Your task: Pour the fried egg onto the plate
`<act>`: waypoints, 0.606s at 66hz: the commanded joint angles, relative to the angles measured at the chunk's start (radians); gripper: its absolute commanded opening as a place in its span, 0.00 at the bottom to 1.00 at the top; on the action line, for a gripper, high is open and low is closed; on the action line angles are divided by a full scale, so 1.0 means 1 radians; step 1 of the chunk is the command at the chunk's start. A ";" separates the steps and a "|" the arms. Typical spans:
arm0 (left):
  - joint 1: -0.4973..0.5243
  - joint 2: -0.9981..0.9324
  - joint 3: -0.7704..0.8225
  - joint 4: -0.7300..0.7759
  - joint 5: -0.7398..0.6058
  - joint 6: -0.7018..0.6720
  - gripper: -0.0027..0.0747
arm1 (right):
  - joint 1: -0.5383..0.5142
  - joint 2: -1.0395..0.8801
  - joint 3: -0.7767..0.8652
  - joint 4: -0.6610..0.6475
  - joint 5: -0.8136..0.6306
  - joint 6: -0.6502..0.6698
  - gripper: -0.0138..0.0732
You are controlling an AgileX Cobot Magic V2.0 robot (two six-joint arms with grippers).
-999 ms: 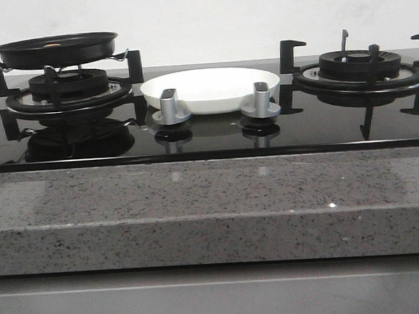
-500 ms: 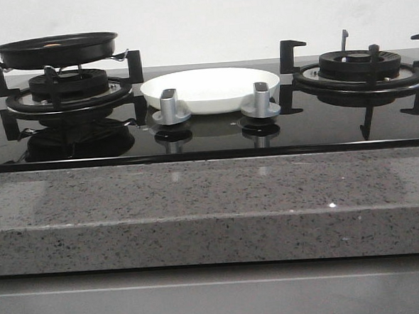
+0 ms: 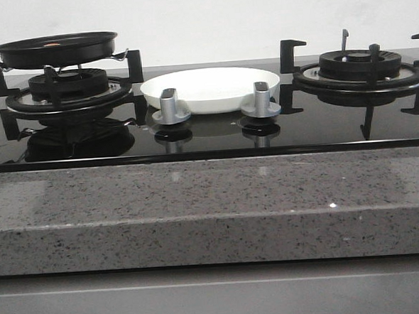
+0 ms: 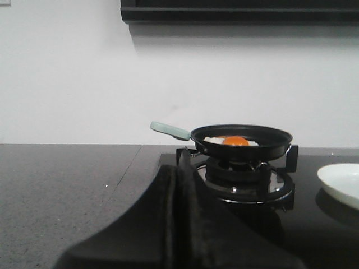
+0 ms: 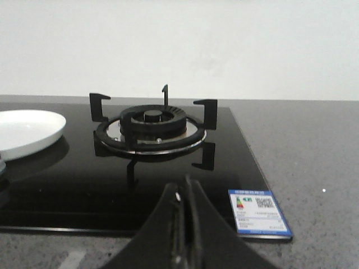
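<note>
My left jaws (image 4: 174,224) are pressed together with nothing between them, the two dark fingers meeting along one seam low in the left wrist view. My right jaws (image 5: 185,235) are the same: closed flat and empty. Neither arm shows in the front view, so both sit back from the stove and touch nothing.

Ahead of the left jaws is the small black frying pan (image 4: 242,139), resting level on the left burner grate (image 4: 247,174). Its pale handle (image 4: 170,130) sticks out on the side away from the plate, slightly raised and free of the grate. I judge that to be my way in, since a grip there keeps my fingers off the burner and lets the pan tip away from my arm.

The fried egg (image 4: 233,141) lies flat inside the pan, orange yolk up with the white spread around it. From the front only a sliver of it peeks over the pan's rim.

The plate (image 3: 211,86) sits on the glass hob between the two burners, just beside the pan's grate and behind the two silver knobs (image 3: 170,106). It looks bare, so pouring has not begun. That spot keeps the carry short.

Ahead of the right jaws stands the right burner (image 5: 151,126), carrying nothing, with a blue label (image 5: 257,210) at the hob's near corner and the speckled grey desk (image 5: 314,145) beyond.
</note>
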 commanded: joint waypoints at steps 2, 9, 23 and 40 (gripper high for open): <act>0.002 -0.011 -0.085 -0.082 -0.067 -0.004 0.01 | -0.003 -0.018 -0.120 0.008 -0.047 -0.004 0.08; 0.002 -0.005 -0.197 -0.097 0.040 -0.004 0.01 | -0.003 -0.010 -0.232 0.008 0.054 -0.004 0.08; 0.002 0.117 -0.438 -0.086 0.274 -0.004 0.01 | -0.003 0.084 -0.483 0.007 0.217 -0.004 0.08; 0.002 0.351 -0.662 -0.086 0.489 -0.004 0.01 | -0.003 0.293 -0.703 0.008 0.497 -0.004 0.08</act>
